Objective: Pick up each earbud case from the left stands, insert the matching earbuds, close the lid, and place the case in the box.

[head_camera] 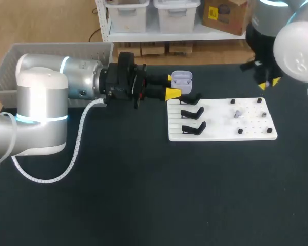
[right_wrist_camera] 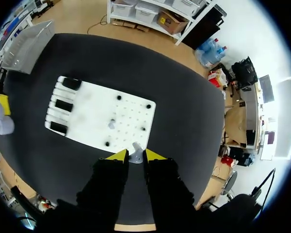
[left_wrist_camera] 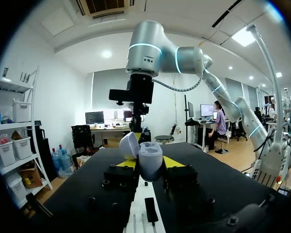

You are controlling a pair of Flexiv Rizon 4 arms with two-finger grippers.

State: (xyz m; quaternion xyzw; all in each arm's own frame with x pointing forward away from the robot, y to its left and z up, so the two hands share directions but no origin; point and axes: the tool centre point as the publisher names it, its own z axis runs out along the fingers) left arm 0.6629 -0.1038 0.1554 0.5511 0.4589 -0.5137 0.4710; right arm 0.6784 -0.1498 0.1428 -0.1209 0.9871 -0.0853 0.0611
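- Black surface (head_camera: 143, 195) under both arms, with the white peg board (head_camera: 220, 131) lying right of centre and the grey box (head_camera: 51, 54) at the far left corner.
- Left claw (head_camera: 172, 85) comes in level and pinches the earbud case (head_camera: 182, 78) from two sides, its yellow tips pressed against the case's flanks. The case hangs by the board's far left corner, just past the black stands (head_camera: 192, 113).
- From the left wrist, the case sits upright with its lid (left_wrist_camera: 128, 144) swung open and its mouth facing up.
- Right claw (right_wrist_camera: 136, 155) is closed down on a small pale piece, an earbud (right_wrist_camera: 136, 158) by the look of it, raised near the board's right end.
- A second earbud (head_camera: 237, 114) rests among the pegs.
- Now the crux: the open case lies well apart to the left of the right claw. So the earbud must likely travel leftward and drop into that mouth, and the right arm looks like the one to close the gap.
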